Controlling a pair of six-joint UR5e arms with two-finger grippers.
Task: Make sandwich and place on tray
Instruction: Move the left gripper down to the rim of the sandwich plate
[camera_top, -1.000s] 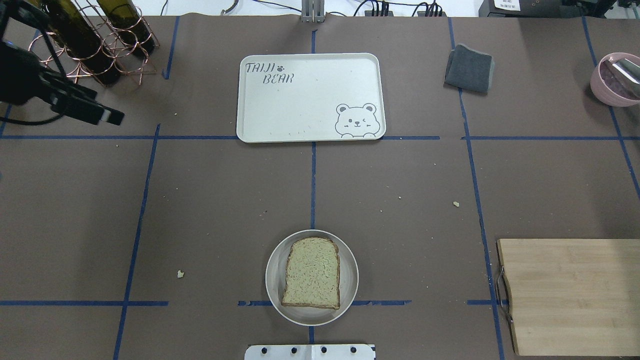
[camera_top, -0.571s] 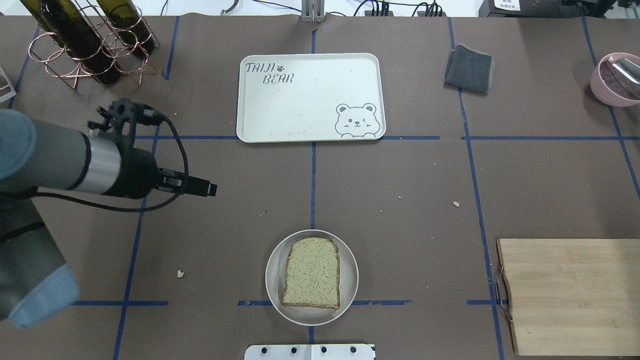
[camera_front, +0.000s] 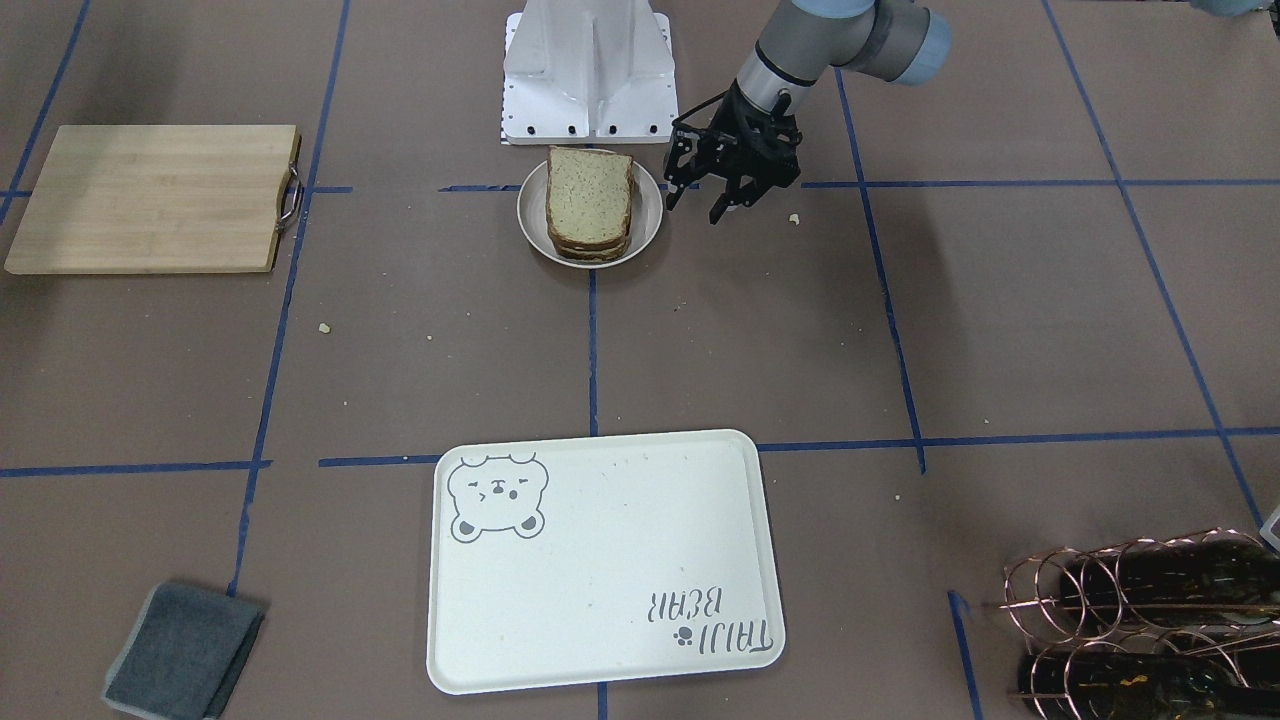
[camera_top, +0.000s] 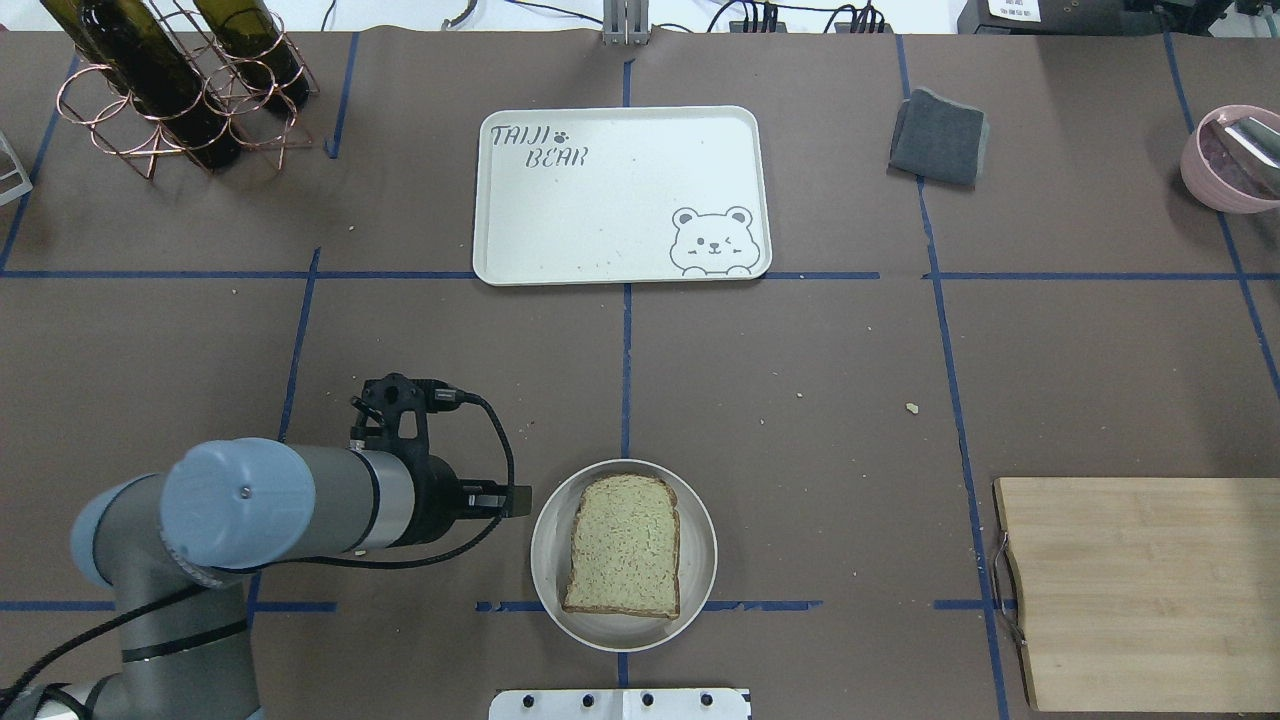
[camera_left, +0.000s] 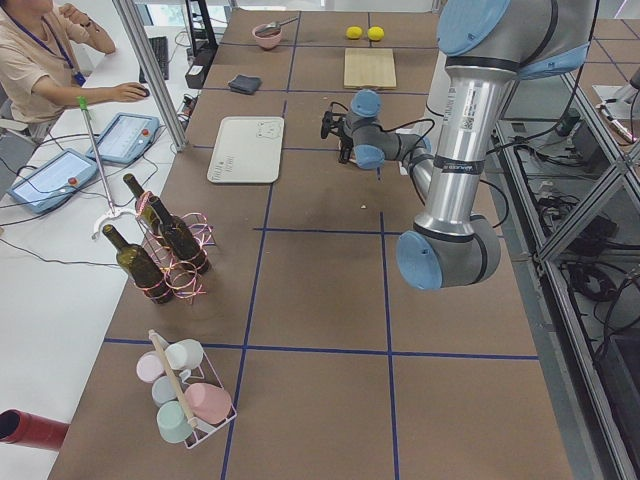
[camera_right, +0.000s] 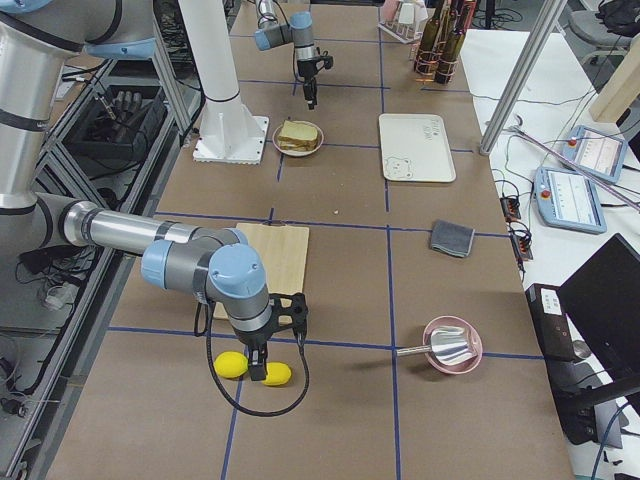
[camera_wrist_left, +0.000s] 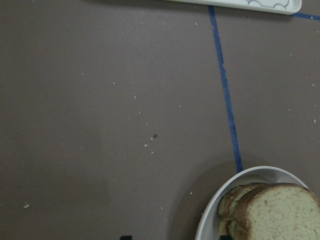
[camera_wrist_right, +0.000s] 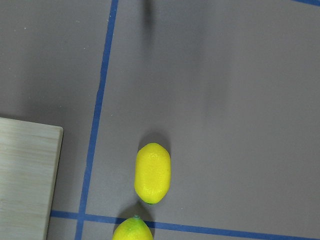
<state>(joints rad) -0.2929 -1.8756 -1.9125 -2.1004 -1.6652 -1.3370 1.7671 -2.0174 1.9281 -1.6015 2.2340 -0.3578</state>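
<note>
The sandwich (camera_top: 625, 545) is a stack of tan bread slices with dark crusts on a small round plate (camera_top: 548, 580) at the near centre; it also shows in the front view (camera_front: 590, 195) and the left wrist view (camera_wrist_left: 280, 212). The egg is hidden. The cream bear tray (camera_top: 620, 195) lies empty at the far centre. My left gripper (camera_front: 697, 205) is open and empty, just left of the plate and apart from it (camera_top: 518, 500). My right gripper (camera_right: 262, 370) shows only in the right side view, above two lemons; I cannot tell its state.
A wooden cutting board (camera_top: 1140, 590) lies near right. A grey cloth (camera_top: 938, 137) and a pink bowl (camera_top: 1225, 160) are far right. A copper rack with wine bottles (camera_top: 180, 85) stands far left. Two lemons (camera_wrist_right: 152, 172) lie beyond the board. Crumbs dot the table.
My left arm has swung from the far left by the wine rack down toward me and now hangs beside the plate. The sandwich, plate and tray have not moved.
</note>
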